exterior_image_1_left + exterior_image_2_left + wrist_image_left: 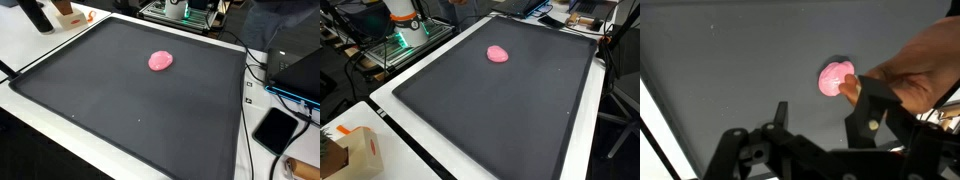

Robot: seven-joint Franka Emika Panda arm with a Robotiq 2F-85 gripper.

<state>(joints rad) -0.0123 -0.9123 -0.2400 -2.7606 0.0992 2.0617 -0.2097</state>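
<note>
Pincer (820, 100) is standing wide open in the wrist view, gripping nothing. Pink lump (835, 78) is lying on the black mat (730, 60), beside one finger tip rather than centred between the two.

Risk: with this offset, a straight descent is likely landing a finger on the lump, which looks soft, squashing it or nudging it aside. A person's hand is crowding the wrist view, so contact there is possible.

Room: in both exterior views the mat is lying bare around the lump, which is sitting nearer one edge. Off the mat, a phone (275, 128) and a cardboard box (360, 150) are resting on the counter (390, 120), well apart.
</note>
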